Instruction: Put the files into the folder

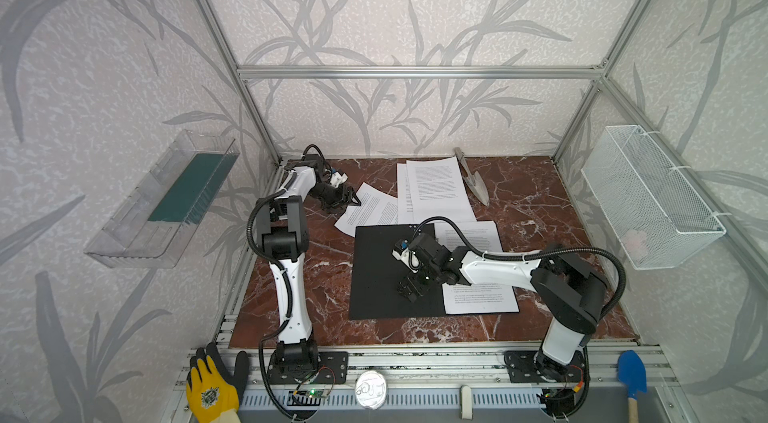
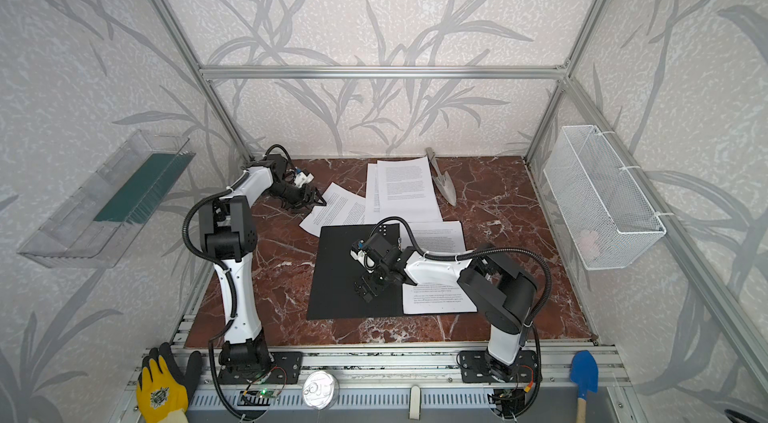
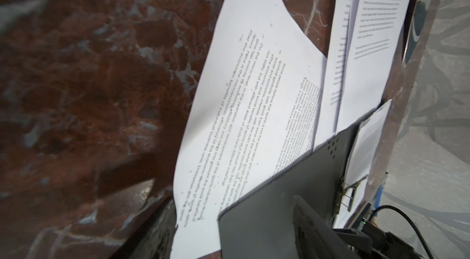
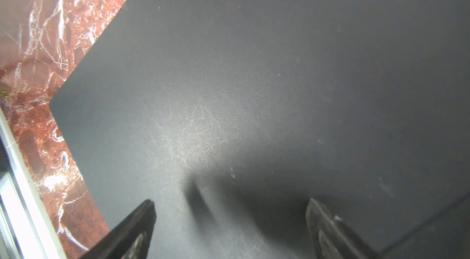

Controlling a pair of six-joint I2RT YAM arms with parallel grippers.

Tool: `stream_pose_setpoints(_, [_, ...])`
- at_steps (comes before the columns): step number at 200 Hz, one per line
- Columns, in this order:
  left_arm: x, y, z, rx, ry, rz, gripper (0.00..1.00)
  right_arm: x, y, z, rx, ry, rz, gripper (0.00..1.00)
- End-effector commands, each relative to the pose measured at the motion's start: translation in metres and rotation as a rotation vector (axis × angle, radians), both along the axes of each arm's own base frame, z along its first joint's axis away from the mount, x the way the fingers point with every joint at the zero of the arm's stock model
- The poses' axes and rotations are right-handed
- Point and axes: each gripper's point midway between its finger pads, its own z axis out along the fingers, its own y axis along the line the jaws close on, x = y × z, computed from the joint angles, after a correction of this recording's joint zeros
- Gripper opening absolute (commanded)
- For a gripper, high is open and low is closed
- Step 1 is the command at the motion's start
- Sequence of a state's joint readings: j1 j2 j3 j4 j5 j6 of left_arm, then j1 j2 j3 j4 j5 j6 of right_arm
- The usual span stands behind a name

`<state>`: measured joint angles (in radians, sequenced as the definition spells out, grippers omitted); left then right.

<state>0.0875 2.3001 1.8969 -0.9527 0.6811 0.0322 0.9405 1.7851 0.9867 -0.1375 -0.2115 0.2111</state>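
inventory, tabletop (image 1: 324, 275).
1. my right jaws: spread wide, holding nothing, tips down over the folder (image 4: 279, 79), which lies matte black and flat beneath them; contact i cannot tell.
2. my left jaws: parted, low at the edge of a skewed sheet (image 1: 368, 209).
3. the files (image 1: 436, 188): that sheet; two overlapped sheets beyond it; one sheet (image 1: 478, 302) on the folder's right half, behind my right jaws.
4. trowel (image 1: 476, 188), beside the overlapped sheets.

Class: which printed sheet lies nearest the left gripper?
The tilted sheet, leftmost of the group, its corner beside the left gripper; the other sheets lie squarer and farther right.
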Motion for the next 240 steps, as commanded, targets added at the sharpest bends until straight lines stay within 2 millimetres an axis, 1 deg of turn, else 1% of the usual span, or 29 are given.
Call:
stream_pose_setpoints(1, [0.008,0.01,0.017,0.058,-0.071,0.015,0.69,-0.011,-0.008,-0.014,-0.052,0.063,0.01,0.92])
stream_pose_setpoints(24, [0.012,0.01,0.014,0.053,-0.074,0.024,0.64,-0.01,-0.008,-0.014,-0.052,0.061,0.011,0.92])
stream_pose_setpoints(53, [0.011,0.003,0.009,0.013,-0.054,0.01,0.56,-0.01,-0.008,-0.014,-0.053,0.06,0.012,0.92])
stream_pose_setpoints(67, [0.013,0.01,0.004,0.06,-0.057,0.023,0.54,-0.01,-0.008,-0.014,-0.052,0.063,0.013,0.92])
stream_pose_setpoints(86, [0.019,0.022,0.002,0.135,-0.088,0.051,0.59,-0.011,-0.007,-0.015,-0.053,0.066,0.017,0.92])
stream_pose_setpoints(101, [0.022,0.024,0.0,0.142,-0.093,0.052,0.62,-0.012,-0.007,-0.015,-0.055,0.066,0.018,0.92])
stream_pose_setpoints(125, [0.017,0.02,-0.011,0.121,-0.03,0.014,0.75,-0.011,-0.008,-0.014,-0.058,0.062,0.017,0.92])
stream_pose_setpoints(131, [0.015,0.019,-0.014,0.123,-0.015,0.008,0.81,-0.011,-0.008,-0.015,-0.061,0.062,0.017,0.92])
stream_pose_setpoints(143, [0.013,0.02,-0.02,0.128,0.004,0.004,0.84,-0.011,-0.008,-0.015,-0.062,0.063,0.016,0.92])
stream_pose_setpoints(163, [0.007,0.02,-0.026,0.13,0.031,-0.002,0.86,-0.01,-0.009,-0.016,-0.067,0.064,0.017,0.92])
stream_pose_setpoints(187, [-0.005,0.014,-0.025,0.101,0.071,-0.024,0.86,-0.01,-0.008,-0.018,-0.07,0.066,0.016,0.92])
stream_pose_setpoints(208, [-0.02,0.01,-0.027,0.081,0.122,-0.038,0.86,-0.011,-0.007,-0.018,-0.066,0.075,0.019,0.92])
stream_pose_setpoints(240, [-0.041,0.011,-0.035,0.083,0.188,-0.024,0.86,-0.012,-0.007,-0.019,-0.065,0.078,0.02,0.92])
